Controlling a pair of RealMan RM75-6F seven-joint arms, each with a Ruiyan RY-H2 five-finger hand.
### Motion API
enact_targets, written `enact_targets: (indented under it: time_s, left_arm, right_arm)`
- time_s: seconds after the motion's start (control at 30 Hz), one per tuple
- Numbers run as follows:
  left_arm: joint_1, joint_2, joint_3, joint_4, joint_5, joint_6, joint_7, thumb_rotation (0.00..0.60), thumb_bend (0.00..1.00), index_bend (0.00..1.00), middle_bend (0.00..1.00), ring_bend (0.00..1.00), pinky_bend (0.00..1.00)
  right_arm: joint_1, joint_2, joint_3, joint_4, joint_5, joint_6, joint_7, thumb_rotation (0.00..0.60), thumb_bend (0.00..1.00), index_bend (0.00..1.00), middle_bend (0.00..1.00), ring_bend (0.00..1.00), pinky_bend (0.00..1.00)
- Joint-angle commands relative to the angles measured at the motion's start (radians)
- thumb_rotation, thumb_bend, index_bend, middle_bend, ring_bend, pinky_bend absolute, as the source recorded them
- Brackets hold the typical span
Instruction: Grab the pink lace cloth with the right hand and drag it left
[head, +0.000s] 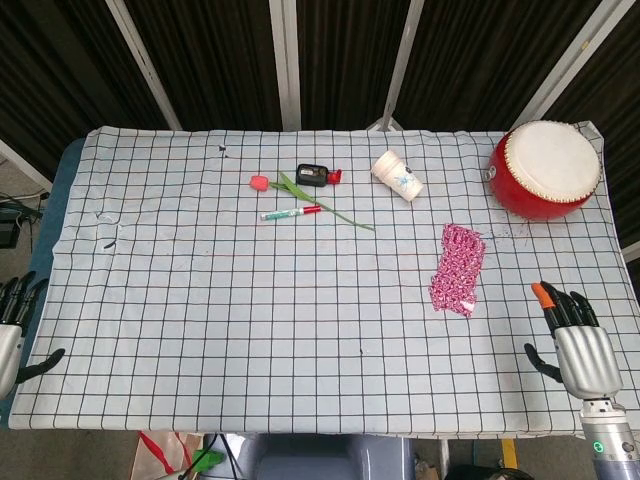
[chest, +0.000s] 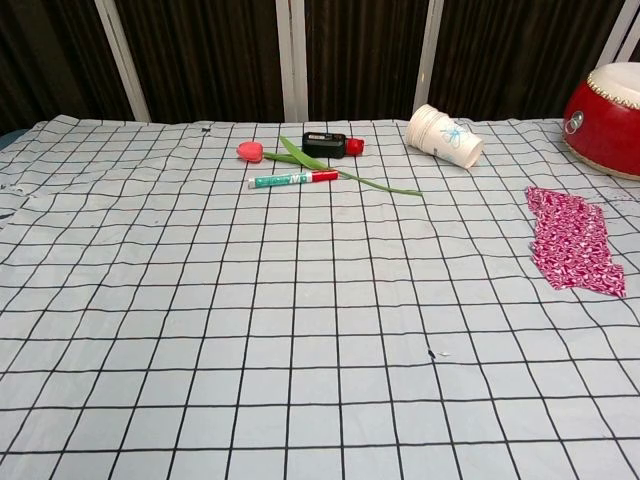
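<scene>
With nothing yet grabbed, the pink lace cloth (head: 457, 269) lies flat at the checked table's right side, while the robot's right hand (head: 578, 343) waits nearer, fingers spread, holding nothing.

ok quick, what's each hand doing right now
Left hand: open, holding nothing, at the table's left edge.
Right hand: open, holding nothing, right of the pink lace cloth.
</scene>
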Motion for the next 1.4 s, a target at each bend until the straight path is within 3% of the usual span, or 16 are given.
enact_targets:
  time_s: [0.03,0.87,1.03,1.1,1.17,1.3,1.4]
  left_arm:
    - [0.001,0.000,0.000,-0.001,0.001,0.002,-0.002,0.600,0.25,0.10,0.00,0.00,0.01]
    - [0.007,0.007,0.001,-0.001,0.012,0.016,-0.022,0.600,0.25,0.10,0.00,0.00,0.01]
    - [0.007,0.007,0.002,-0.001,0.017,0.017,-0.025,0.600,0.25,0.10,0.00,0.00,0.01]
    - [0.007,0.007,0.001,-0.001,0.017,0.017,-0.026,0.600,0.25,0.10,0.00,0.00,0.01]
    - [0.007,0.007,0.001,0.000,0.017,0.018,-0.026,0.600,0.25,0.10,0.00,0.00,0.01]
    - [0.008,0.007,0.000,0.000,0.016,0.020,-0.028,0.600,0.25,0.10,0.00,0.00,0.01]
    - [0.009,0.007,-0.001,0.000,0.014,0.022,-0.030,0.600,0.25,0.10,0.00,0.00,0.01]
  right_arm:
    - [0.000,0.002,0.000,-0.002,0.001,-0.001,0.002,0.600,0.32,0.00,0.11,0.16,0.12]
    - [0.001,0.013,-0.008,-0.031,0.007,-0.016,-0.006,0.600,0.32,0.00,0.11,0.21,0.15]
    - [0.005,0.021,-0.014,-0.044,0.014,-0.036,-0.014,0.600,0.32,0.00,0.24,0.27,0.16]
    - [0.006,0.017,-0.013,-0.044,0.011,-0.035,-0.019,0.600,0.32,0.00,0.33,0.34,0.20]
    - [0.006,0.012,-0.011,-0.041,0.009,-0.031,-0.024,0.600,0.34,0.00,0.44,0.44,0.28]
    - [0.007,0.004,-0.010,-0.037,0.007,-0.026,-0.038,0.600,0.43,0.00,0.58,0.58,0.42]
    - [0.008,-0.003,-0.012,-0.036,0.005,-0.028,-0.053,0.600,0.56,0.01,0.69,0.68,0.55]
